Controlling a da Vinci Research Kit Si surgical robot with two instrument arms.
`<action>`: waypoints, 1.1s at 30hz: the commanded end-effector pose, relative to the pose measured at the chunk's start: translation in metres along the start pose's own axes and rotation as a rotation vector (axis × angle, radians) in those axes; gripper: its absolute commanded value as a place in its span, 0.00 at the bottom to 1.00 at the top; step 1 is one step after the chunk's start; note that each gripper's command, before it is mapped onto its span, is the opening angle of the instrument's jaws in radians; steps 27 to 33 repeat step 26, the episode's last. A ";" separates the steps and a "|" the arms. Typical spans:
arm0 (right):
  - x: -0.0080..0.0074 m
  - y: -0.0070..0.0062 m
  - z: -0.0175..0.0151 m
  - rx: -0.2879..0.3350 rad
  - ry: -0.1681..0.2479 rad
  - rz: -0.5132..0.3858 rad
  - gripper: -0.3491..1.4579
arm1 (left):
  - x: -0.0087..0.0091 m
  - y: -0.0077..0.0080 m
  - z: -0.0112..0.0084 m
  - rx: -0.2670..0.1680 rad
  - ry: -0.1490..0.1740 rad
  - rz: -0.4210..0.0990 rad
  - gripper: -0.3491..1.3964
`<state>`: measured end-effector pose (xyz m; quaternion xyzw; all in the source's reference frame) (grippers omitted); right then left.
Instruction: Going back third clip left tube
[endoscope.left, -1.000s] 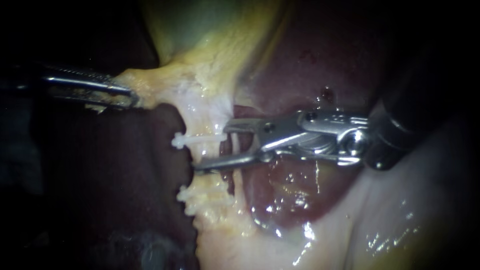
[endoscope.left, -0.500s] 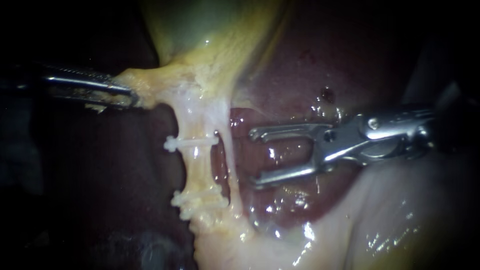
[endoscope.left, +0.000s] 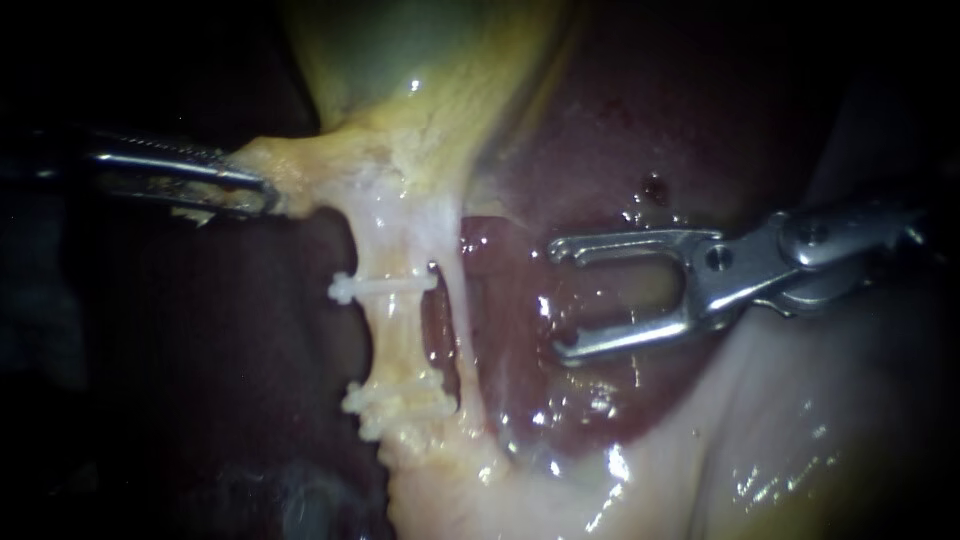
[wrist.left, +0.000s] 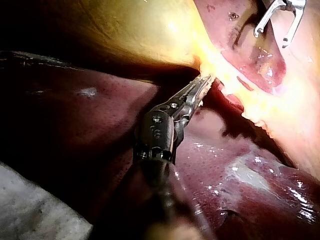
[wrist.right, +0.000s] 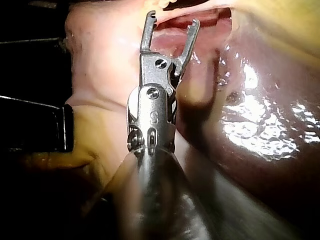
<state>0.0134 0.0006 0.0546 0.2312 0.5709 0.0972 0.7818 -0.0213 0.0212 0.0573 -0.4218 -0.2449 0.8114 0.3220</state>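
Endoscope view, left to right. The slim grey metal left instrument (endoscope.left: 258, 195) enters at nine o'clock. Its jaws are clamped together on a flap of pale yellow fatty tissue (endoscope.left: 300, 170) below the yellow-green gallbladder (endoscope.left: 420, 60). At centre, the pale, stretched left tube (endoscope.left: 395, 330) runs from twelve to six o'clock. One white plastic clip (endoscope.left: 385, 287) crosses it. A bunched cluster of white clips (endoscope.left: 395, 402), count unclear, sits at six o'clock of that one. At three o'clock of the tube, apart from it, the silver forked right instrument (endoscope.left: 558, 300) hangs over the dark red liver (endoscope.left: 600, 140), jaws wide apart, holding nothing.
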 end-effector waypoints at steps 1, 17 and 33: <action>0.0000 0.0000 0.0000 0.000 0.000 0.000 0.47 | -0.0001 -0.0001 0.0004 0.002 0.000 0.002 0.00; 0.0000 -0.0002 0.0000 0.001 0.000 -0.006 0.47 | -0.0002 -0.0020 0.0061 -0.006 -0.002 0.006 0.00; 0.0000 -0.0002 0.0000 0.001 0.000 -0.006 0.47 | -0.0003 -0.0018 0.0064 -0.011 0.000 0.006 0.00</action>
